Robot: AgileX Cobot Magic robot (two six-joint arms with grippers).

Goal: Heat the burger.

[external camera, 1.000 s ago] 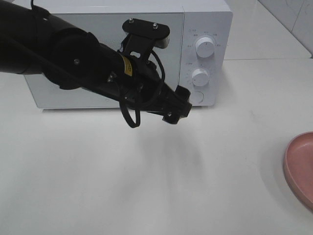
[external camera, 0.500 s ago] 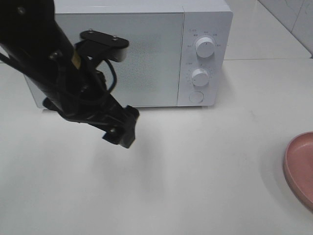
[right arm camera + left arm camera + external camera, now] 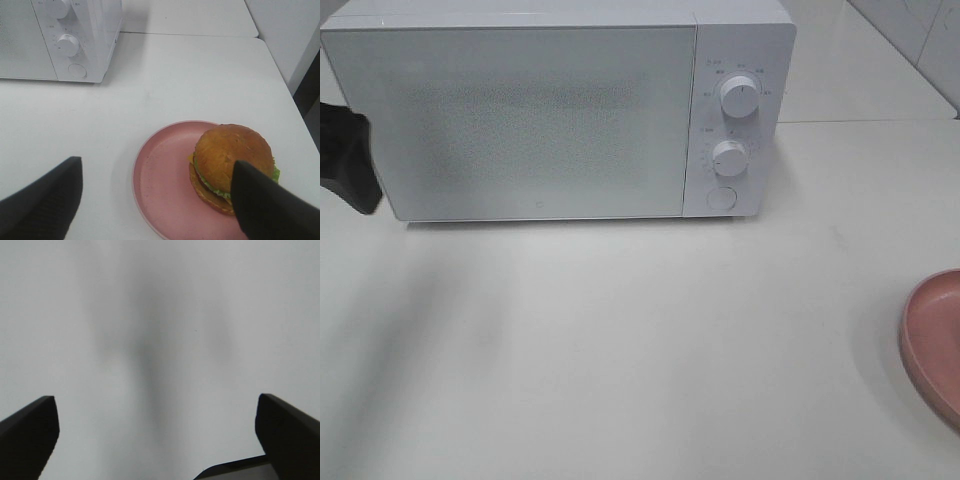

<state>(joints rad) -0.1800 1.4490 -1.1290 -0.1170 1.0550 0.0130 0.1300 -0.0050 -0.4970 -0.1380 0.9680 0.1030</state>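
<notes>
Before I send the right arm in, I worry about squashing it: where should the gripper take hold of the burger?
Grip the burger low across its sides, around the bottom bun and filling, coming from above with the open right gripper. It sits upright toward one side of the pink plate; the domed glossy top would probably slip, while the round sides offer opposing faces.

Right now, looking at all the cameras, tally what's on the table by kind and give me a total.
Microwave: 1
Plate, pink: 1
Burger: 1
Total: 3
</notes>
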